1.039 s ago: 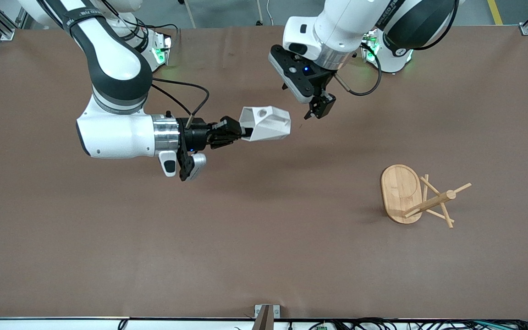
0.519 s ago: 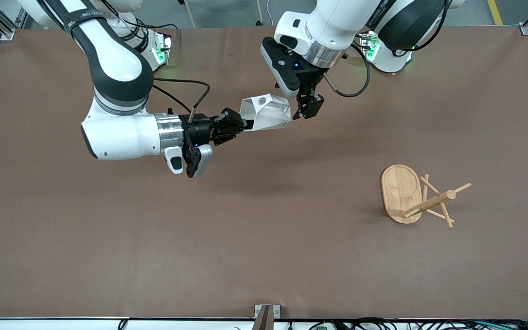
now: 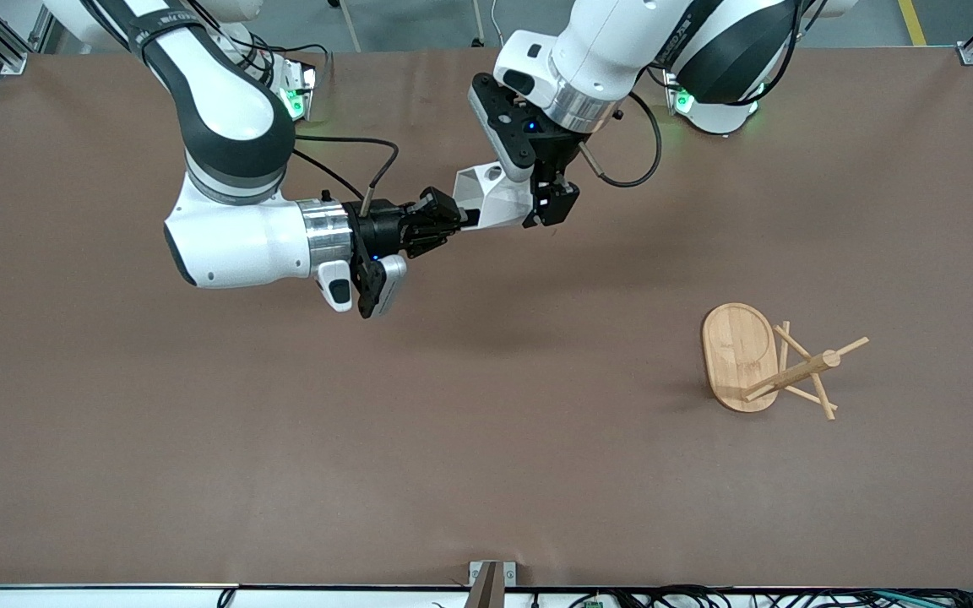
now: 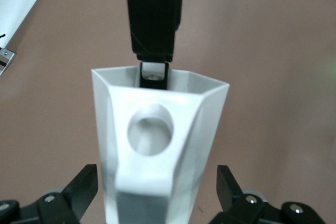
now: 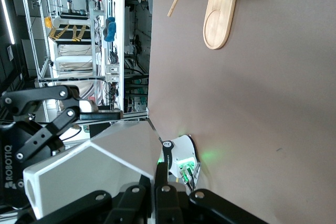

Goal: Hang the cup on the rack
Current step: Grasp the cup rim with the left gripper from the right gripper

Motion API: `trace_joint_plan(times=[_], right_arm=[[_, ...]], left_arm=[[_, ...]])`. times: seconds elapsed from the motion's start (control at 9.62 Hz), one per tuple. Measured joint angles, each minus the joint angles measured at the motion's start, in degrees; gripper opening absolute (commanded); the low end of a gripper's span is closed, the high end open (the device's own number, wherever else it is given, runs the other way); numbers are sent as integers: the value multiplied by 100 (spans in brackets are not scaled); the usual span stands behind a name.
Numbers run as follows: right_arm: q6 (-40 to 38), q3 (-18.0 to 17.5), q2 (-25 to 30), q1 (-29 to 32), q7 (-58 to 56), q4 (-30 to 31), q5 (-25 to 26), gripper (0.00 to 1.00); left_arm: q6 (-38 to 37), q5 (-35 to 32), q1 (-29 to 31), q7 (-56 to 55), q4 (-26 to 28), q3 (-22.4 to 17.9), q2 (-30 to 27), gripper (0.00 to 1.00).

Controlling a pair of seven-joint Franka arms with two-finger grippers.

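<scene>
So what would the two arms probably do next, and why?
Probably the left gripper closes on the white faceted cup: its open fingers flank the base end while the right gripper is shut on the rim, a handover toward the bamboo rack.

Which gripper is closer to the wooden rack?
Left. The left gripper straddles the cup nearer the rack's end; the right gripper grips the cup's other end.

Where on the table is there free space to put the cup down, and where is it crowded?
The brown table is bare along the edge nearest the front camera and at the right arm's end. One crowded spot is in the air, where the right gripper holds the cup between the open left gripper's fingers. The rack fills a patch toward the left arm's end.
</scene>
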State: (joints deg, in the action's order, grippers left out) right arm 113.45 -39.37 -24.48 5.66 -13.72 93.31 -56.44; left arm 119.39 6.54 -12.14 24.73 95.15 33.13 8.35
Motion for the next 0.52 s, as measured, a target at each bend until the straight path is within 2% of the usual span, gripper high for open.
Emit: trace_joint_plan(times=[0.21,0.31,0.42,0.52], right_arm=[[2,-8,-2,1,-1,-8,-61,2],[-20,-19,0,0,-1,-19,-72,17],[4,-25,-1,-1,-1,-27,-82,91],[-2,-41,1,-1,-1,-57,-118,100]], left_arm=[[2,0,19,240,42,1,-61,49],[10,0,53,390,54,0,-85,25],[16,4,82,488,56,-1,-92,9],[34,3,83,489,69,-1,-90,5]])
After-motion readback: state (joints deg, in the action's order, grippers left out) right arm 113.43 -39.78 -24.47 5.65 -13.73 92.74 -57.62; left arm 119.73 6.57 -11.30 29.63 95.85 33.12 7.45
